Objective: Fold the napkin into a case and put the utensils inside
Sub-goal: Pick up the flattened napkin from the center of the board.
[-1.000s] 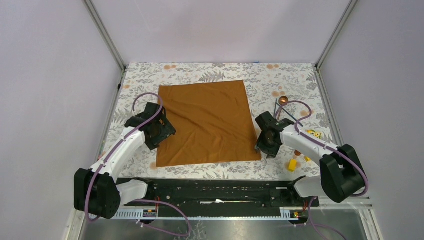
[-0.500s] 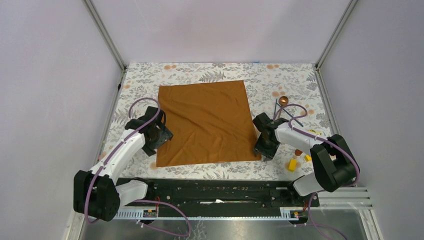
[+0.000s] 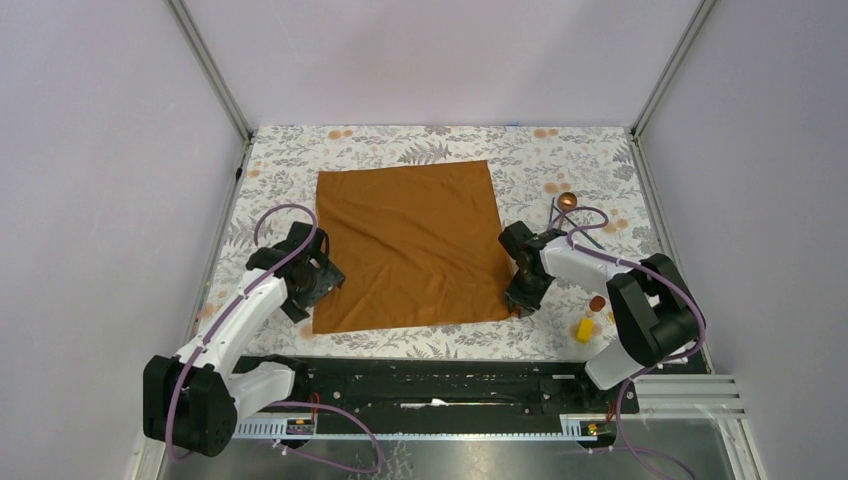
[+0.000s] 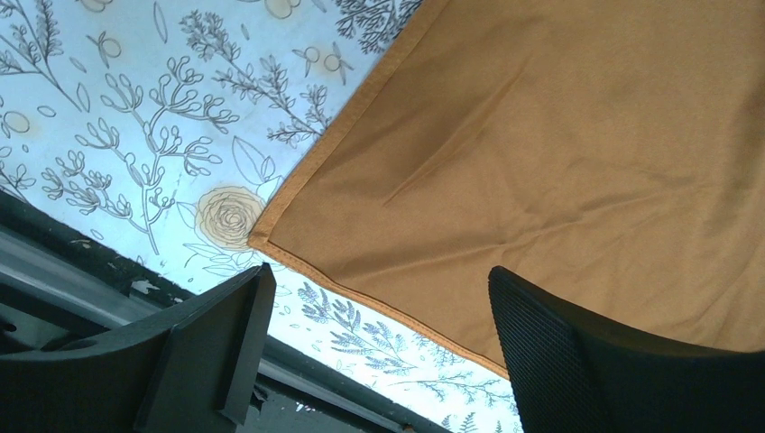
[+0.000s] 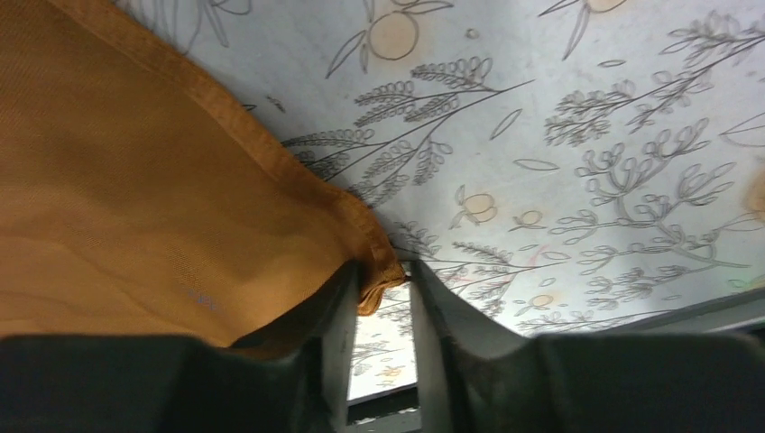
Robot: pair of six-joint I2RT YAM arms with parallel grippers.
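Both arms have closed on the unfolded napkin lying flat mid-counter: the left gripper has its jaws spread over the near left corner, while the right gripper has narrowed its jaws around the near right corner, a firm pinch unclear, so the first fold looks imminent.

Right of the napkin, utensils and yellow blocks crowd the table.

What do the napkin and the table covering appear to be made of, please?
The napkin looks like fine woven cloth, slightly shiny: visible weave, stitched hem, soft creases. The table covering seems a smooth printed sheet, perhaps vinyl: flat botanical print.
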